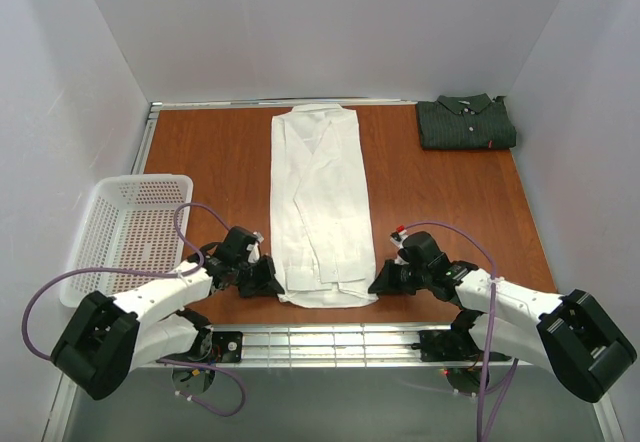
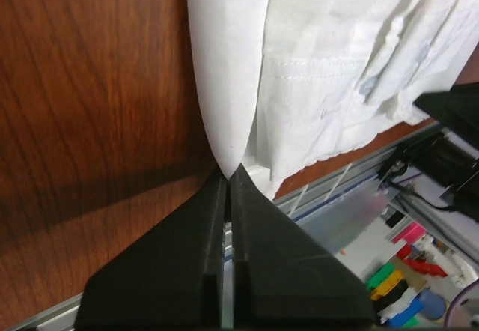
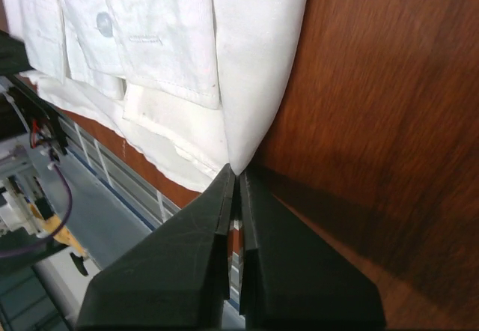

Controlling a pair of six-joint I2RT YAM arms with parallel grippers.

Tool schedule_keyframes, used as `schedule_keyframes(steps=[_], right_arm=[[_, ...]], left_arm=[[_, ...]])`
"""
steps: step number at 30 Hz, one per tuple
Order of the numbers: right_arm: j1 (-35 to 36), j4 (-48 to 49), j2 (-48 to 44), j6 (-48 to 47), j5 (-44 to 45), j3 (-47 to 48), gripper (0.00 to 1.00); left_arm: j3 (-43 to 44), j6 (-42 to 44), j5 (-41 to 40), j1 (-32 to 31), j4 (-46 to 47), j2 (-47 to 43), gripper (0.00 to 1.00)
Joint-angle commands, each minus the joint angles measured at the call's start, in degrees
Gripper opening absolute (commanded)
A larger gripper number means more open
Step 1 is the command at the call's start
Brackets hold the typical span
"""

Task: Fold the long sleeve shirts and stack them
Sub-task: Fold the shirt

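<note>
we've got the white shirt (image 1: 322,207) laid out long down the middle of the counter (image 1: 200,157), collar at the far end, hem toward the arm bases, sides folded in so it's one narrow strip. the dark grey-green striped shirt (image 1: 466,122) sits folded up at the far right corner, well apart from the white one, with its little red tag showing on the near edge. the white mesh basket (image 1: 130,224) is off at the left edge

the left end effector (image 1: 262,275) is at the near-left hem corner and the right end effector (image 1: 385,280) is at the near-right one. in both wrist views the fingers are pressed together with the folded edge of the cloth running to a point right at the tips, so we read both as clamped on the white shirt's corners

handling-wise, we'd guess this is thin, light woven cloth: totally floppy, no stiffness to lean on. it'll sag in the middle between the two grips and drag a bit on the wood. the corners are the right place to hold, but there are several layers there (you can see the hem and placket edges stacked beside the fold), and a shallow pinch could catch only the outer one. then the tucked sides would spill open on the lift. to us the next step looks like carrying the hem up toward the collar, both arms moving level and together so the strip doesn't skew
</note>
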Motion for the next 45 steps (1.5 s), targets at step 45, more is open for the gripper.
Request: schedule_keyframes(steps=[45], right_arm=[[-19.1,-16.0,43.9,-21.3,-6.4,66.8,0.01]], left_arm=[[48.3,9.0,-8.4,17.3,5.7,37.8,0.00]])
